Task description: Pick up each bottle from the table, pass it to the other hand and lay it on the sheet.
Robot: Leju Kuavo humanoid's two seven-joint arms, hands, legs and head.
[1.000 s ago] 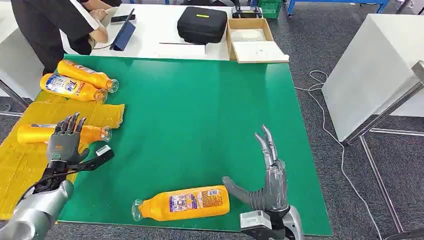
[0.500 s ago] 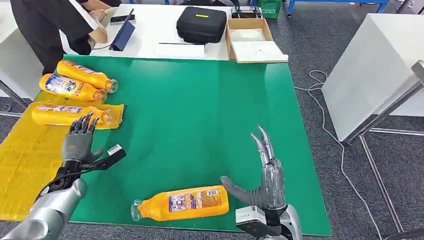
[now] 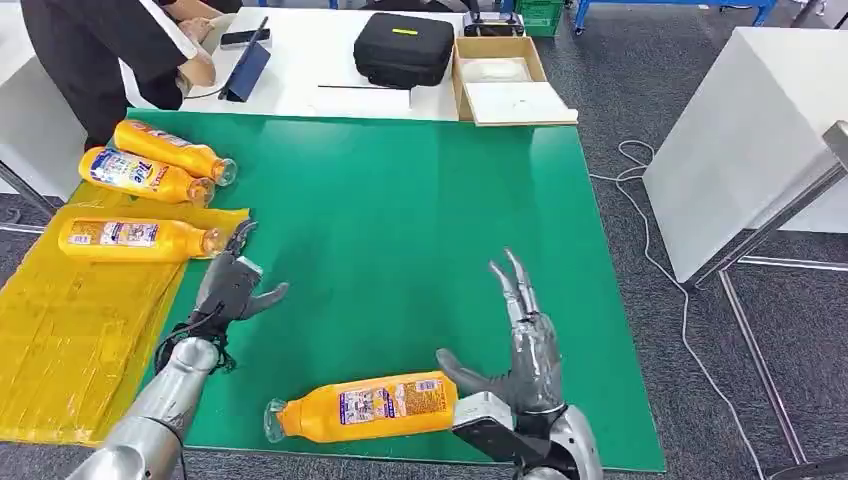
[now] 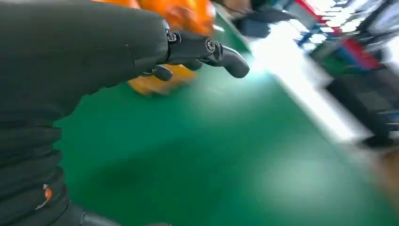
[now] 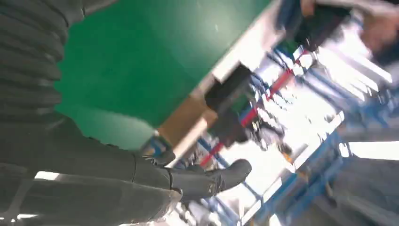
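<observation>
Lying at the far left of the head view, a yellow sheet [image 3: 70, 330] is draping over the edge of the green bench [image 3: 400, 200], and one orange bottle [image 3: 135, 240] is resting on its side across the sheet's upper part, cap pointing toward the green surface. Just beyond the sheet, two more orange bottles are lying side by side on the green, the nearer one [image 3: 145, 176] with a blue label and the farther one [image 3: 172, 150] touching or nearly touching it. Behind them a person in a dark top [image 3: 110, 50] is leaning over a white table [image 3: 300, 60]. The left hand [image 3: 228, 285] is hovering over the green just beside the sheet's edge, near the cap of the bottle on the sheet, its fingers spread and holding nothing; the left wrist view, though blurred, is showing its fingers [image 4: 207, 49] apart above the green with orange shapes beyond. Near the front edge, a fourth orange bottle [image 3: 365, 407] is lying on its side, cap to the left. The right hand [image 3: 520, 345] is standing just beside this bottle's base, fingers splayed upward, thumb reaching toward the base, gripping nothing. Farther back, a black case [image 3: 403, 47] and a cardboard box [image 3: 510, 80] are sitting on the white table.
</observation>
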